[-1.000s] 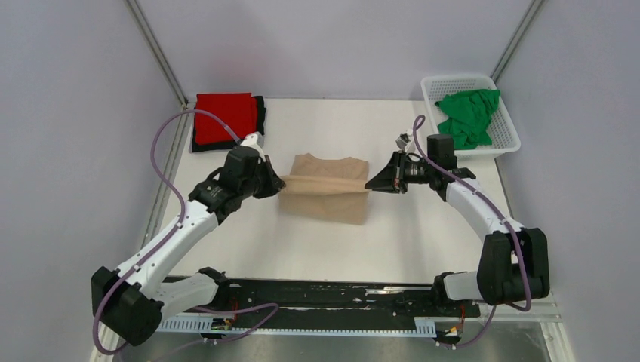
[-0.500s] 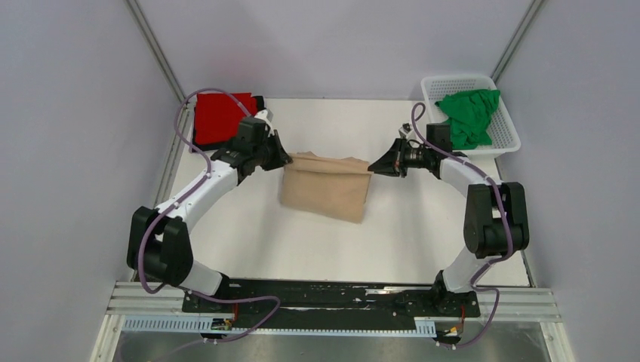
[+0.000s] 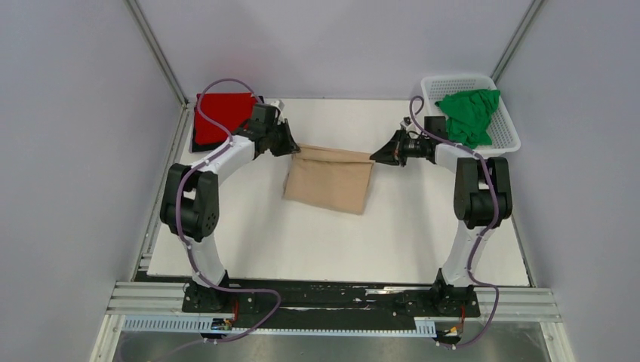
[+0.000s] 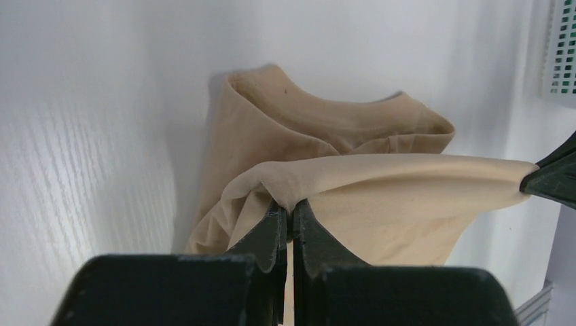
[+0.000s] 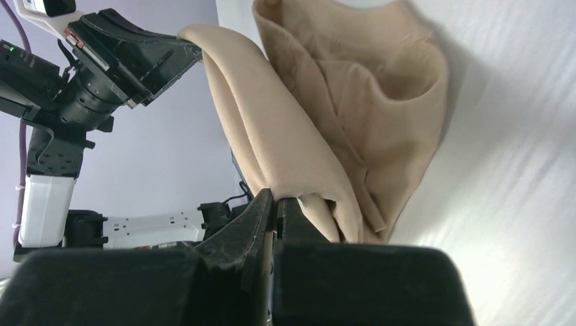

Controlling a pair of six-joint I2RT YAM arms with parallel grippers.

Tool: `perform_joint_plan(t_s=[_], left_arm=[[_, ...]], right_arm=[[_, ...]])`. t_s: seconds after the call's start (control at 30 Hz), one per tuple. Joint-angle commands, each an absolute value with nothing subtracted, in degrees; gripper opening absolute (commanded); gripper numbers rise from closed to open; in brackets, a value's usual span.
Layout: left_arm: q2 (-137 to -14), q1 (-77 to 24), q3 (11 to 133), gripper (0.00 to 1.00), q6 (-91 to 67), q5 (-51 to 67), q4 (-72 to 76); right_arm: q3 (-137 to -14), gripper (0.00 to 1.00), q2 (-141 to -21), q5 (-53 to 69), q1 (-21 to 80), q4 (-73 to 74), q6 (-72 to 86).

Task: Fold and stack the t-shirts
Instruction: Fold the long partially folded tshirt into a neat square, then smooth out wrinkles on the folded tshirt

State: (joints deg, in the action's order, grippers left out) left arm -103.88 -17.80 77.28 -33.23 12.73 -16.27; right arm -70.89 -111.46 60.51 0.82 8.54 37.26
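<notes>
In the upper left of the overhead view, a folded red t-shirt (image 3: 219,113) lay at the far left corner of the white table (image 3: 302,241). Just right of it, the left gripper (image 3: 292,148) reached toward the centre of the frame. Its jaws were pressed together on the left end of the upper edge of the beige t-shirt (image 3: 330,181). The left wrist view showed a fold of tan cloth nipped between the two dark fingers (image 4: 266,234).

The beige t-shirt sat in the middle of the frame, a little above centre. Its upper edge was drawn into a taut line between the two grippers, and the rest spread down toward the bottom of the frame. In the wrist views that held edge rose off the table, with the collar and lower layers lying on the surface beneath.

At the right end of that edge, the right gripper (image 3: 375,157) was closed, pinching the cloth's other corner. The right wrist view showed the fabric caught between its fingertips.

In the upper right of the frame stood a white lattice basket (image 3: 453,81), with a crumpled green t-shirt (image 3: 468,113) heaped inside it.
</notes>
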Motion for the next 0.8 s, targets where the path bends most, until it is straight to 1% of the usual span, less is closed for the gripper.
perform_joint_plan(t_s=[0.0,0.03,0.1,0.13,0.17,0.2,0.23,0.27,0.3,0.33,0.43,0.47,0.5,0.53,0.67,0.7,0.77], left_arm=[[-110.1,-15.41,82.24,0.0,-32.49,13.68,-14.0],[-110.95,-15.26,83.6,0.0,-32.95,14.58,-13.68],[-113.38,-15.01,85.99,0.09,-33.22,15.58,-12.73],[-114.81,-14.85,86.99,0.24,-33.27,15.7,-12.08],[-115.5,-14.81,89.11,0.33,-33.37,16.41,-11.71],[-117.1,-14.67,90.3,0.58,-33.38,17.04,-10.86],[-117.83,-14.58,93.24,0.7,-33.83,18.17,-10.7],[-119.28,-14.37,94.7,0.9,-33.97,19.24,-10.81],[-119.93,-14.26,97.5,0.95,-34.33,21.44,-10.9],[-120.77,-14.18,98.72,0.99,-34.52,22.5,-11.34],[-120.19,-14.15,99.91,1.0,-34.78,25.82,-11.99],[-118.79,-14.15,99.0,1.0,-34.75,26.14,-11.79],[-117.76,-14.15,96.51,1.0,-34.9,26.68,-11.43],[-115.26,-14.22,95.01,1.0,-35.03,26.96,-11.21],[-105.38,-15.41,82.65,1.0,-34.34,28.66,-8.36],[-102.37,-16.47,78.98,1.0,-33.87,28.65,-8.37],[-99.56,-18.52,75.54,1.0,-32.41,28.45,-9.43]], right_arm=[[-76.59,0.03,-116.87,58.49,-1.79,6.25,35.52],[-78.01,0.06,-118.3,57.97,-1.88,6.32,35.58],[-81.28,0.11,-120.99,57.45,-2.14,6.46,35.7],[-83.0,0.18,-122.28,56.88,-2.34,6.82,35.79],[-85.17,0.29,-123.61,56.01,-2.63,7.4,35.85],[-87.28,0.42,-124.86,55.02,-2.98,7.96,35.97],[-89.18,0.53,-125.83,53.59,-3.18,9.0,36.29],[-90.9,0.59,-126.54,52.64,-3.36,10.13,36.3],[-91.76,0.64,-126.63,52.07,-3.42,10.98,36.22],[-91.53,0.69,-126.15,51.82,-3.36,11.37,36.01],[-87.11,0.87,-121.71,50.33,-3.08,11.54,34.45],[-85.02,0.97,-119.97,49.97,-3.0,11.59,33.84],[-83.1,1.0,-118.19,49.88,-2.87,11.67,33.31],[-80.87,1.0,-116.08,49.8,-2.63,11.75,32.72],[-73.44,1.0,-107.89,49.07,-0.36,12.15,30.18],[-71.89,1.0,-106.1,49.0,1.74,12.13,29.93],[-69.83,1.0,-103.55,48.53,4.02,12.05,29.78]])
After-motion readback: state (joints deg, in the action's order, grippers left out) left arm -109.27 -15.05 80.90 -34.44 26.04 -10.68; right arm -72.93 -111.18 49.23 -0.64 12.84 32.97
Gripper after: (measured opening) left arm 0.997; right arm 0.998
